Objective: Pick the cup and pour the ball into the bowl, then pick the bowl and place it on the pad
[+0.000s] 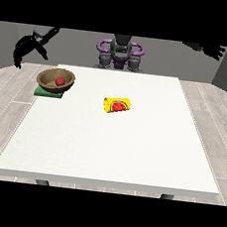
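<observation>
Nearest me, the yellow cup [117, 105] lies tipped on the white tabletop [112, 145], well clear of both raised hands. I read the task as done: the red ball [60, 81] sits in the bowl [55, 78], which rests on the green pad [48, 92] below the hand at the view's left [24, 48]. That hand's fingers hang relaxed, holding nothing; the hand at the view's right [210, 50] is spread open; grey walls and a pale plank floor [215, 117] surround.
</observation>
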### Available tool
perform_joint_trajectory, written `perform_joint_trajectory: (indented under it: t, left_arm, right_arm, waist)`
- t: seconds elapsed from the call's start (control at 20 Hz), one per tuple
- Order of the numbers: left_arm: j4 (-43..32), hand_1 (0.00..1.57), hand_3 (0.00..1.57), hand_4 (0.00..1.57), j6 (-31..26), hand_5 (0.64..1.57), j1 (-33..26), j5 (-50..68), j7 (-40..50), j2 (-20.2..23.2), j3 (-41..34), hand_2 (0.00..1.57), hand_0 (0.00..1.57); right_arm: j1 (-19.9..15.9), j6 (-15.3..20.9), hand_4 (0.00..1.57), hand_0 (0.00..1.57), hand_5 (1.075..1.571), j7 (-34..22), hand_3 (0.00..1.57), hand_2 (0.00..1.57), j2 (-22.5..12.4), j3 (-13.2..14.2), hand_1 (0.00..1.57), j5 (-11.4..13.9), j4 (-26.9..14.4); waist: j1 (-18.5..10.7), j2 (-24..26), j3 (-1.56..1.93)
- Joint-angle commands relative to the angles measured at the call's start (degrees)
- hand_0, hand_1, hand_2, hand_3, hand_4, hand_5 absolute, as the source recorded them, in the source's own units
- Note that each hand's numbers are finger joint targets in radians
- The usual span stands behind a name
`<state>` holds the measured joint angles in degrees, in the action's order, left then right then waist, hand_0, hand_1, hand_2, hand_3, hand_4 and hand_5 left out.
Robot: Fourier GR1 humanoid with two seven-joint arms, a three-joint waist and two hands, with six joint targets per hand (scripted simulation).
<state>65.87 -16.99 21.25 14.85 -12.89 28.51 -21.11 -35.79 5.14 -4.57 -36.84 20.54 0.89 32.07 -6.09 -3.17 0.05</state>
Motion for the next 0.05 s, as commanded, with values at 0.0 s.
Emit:
perform_joint_trajectory:
  t: [0.0]
  left_arm:
    - [-2.7, 0.00, 0.00, 0.90, 1.8, 1.559, -2.3, -2.0, 3.4, -2.5, 2.4, 0.00, 0.00]
  right_arm:
    - [-2.9, -3.4, 0.48, 0.00, 1.434, -1.5, 0.00, 0.00, 5.1, -2.4, 0.00, -1.1, 4.8]
  waist:
    - [3.7, 9.1, -0.15]
